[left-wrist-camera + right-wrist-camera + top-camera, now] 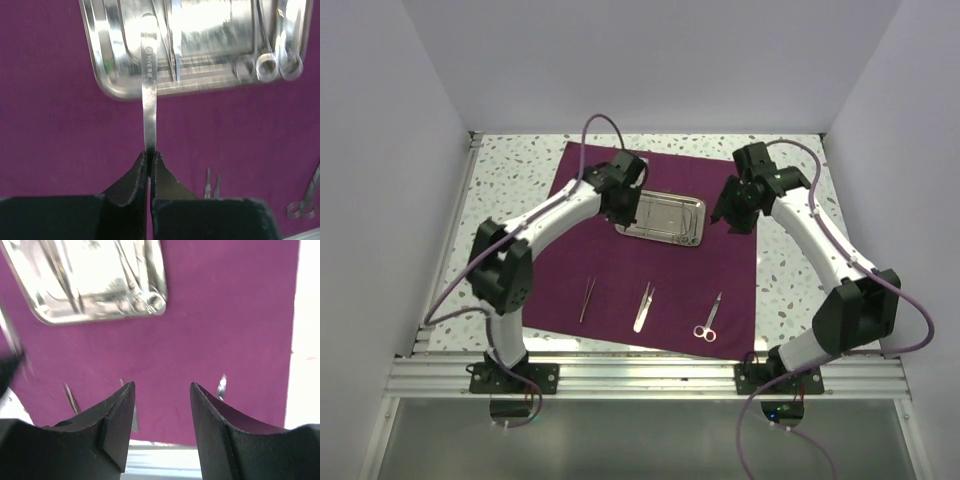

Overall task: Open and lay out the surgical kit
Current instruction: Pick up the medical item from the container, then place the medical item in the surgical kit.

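The dark purple cloth (pixel 660 270) lies spread open on the table. The shiny steel tray (pixel 662 219) sits on its far middle, with ring-handled instruments (pixel 267 67) still inside. My left gripper (pixel 625 205) is at the tray's left end. In the left wrist view it (pixel 150 154) is shut on a flat steel pair of tweezers (pixel 149 100), which reaches over the tray rim (pixel 107 85). My right gripper (pixel 732 215) hovers just right of the tray, open and empty (pixel 162 390). Two tweezers (pixel 587 298) (pixel 645 307) and scissors (pixel 709 318) lie in a row on the cloth's near part.
The speckled tabletop (pixel 515 170) shows round the cloth. White walls enclose the left, back and right. An aluminium rail (pixel 650 378) runs along the near edge by the arm bases. In the right wrist view the tray (pixel 90 280) is at the upper left.
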### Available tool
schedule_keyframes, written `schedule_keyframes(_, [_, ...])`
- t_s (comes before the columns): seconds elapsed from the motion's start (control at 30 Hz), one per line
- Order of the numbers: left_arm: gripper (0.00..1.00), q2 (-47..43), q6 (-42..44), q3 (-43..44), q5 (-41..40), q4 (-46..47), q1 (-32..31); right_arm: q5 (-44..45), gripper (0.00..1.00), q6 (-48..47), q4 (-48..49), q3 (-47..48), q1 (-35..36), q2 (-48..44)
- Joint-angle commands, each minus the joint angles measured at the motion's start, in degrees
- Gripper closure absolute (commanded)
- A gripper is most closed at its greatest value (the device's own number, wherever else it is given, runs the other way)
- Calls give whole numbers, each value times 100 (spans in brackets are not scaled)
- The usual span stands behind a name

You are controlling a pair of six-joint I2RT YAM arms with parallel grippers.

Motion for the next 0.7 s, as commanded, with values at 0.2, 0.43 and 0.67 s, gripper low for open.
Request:
schedule_keyframes(0.2, [100,-2571,-720,-3104,24,43,-448,-426,50,-133,888,1122,-16,1017])
schedule_keyframes(0.43, [89,-3275,-993,-4522,51,280,-457,-550,52,-167,1092,1895,72,1975])
schedule_keyframes(0.67, [47,-3153,-896,-4270,-1,246,-466,-365,52,-264,899,2248,98,2257])
